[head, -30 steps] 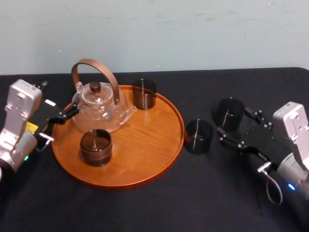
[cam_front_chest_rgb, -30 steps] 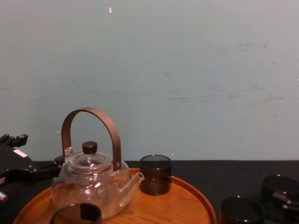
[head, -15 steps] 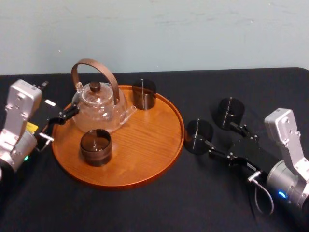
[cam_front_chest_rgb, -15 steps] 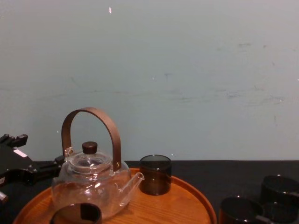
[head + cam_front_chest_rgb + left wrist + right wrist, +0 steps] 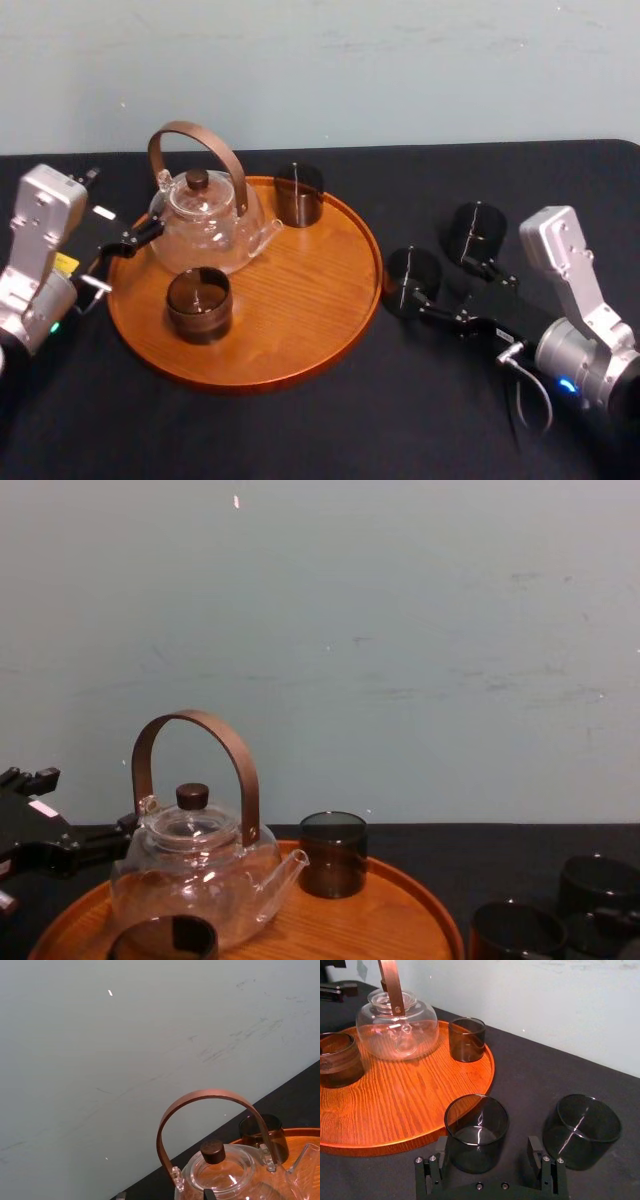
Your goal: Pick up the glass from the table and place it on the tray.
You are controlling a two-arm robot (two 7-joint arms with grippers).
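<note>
The right gripper (image 5: 452, 287) sits low over the black table (image 5: 300, 430), to the right of the round wooden tray (image 5: 300, 320). Its jaws are spread wide and hold nothing. In the right wrist view, the nearer smoky glass (image 5: 476, 1132) stands upright on the table partly between the two fingers. It is closer to one finger (image 5: 439, 1157) than to the other, and neither visibly presses on it. This glass (image 5: 408, 278) stands just beside the tray's right rim, off the tray.

A second smoky glass (image 5: 478, 230) stands on the table farther right and back, just outside the gripper's other finger (image 5: 540, 1160) and close to the first glass without touching it.

On the tray, a clear glass teapot (image 5: 205, 220) with a brown arched handle and a dark lid knob fills the rear left. A dark tumbler (image 5: 298, 195) stands by the rear rim, and a brown cup (image 5: 198, 305) stands in front of the teapot. The tray's front right is bare wood.

The left gripper (image 5: 125, 243) is parked at the tray's left edge, just beside the teapot. Its jaws are wide open.
</note>
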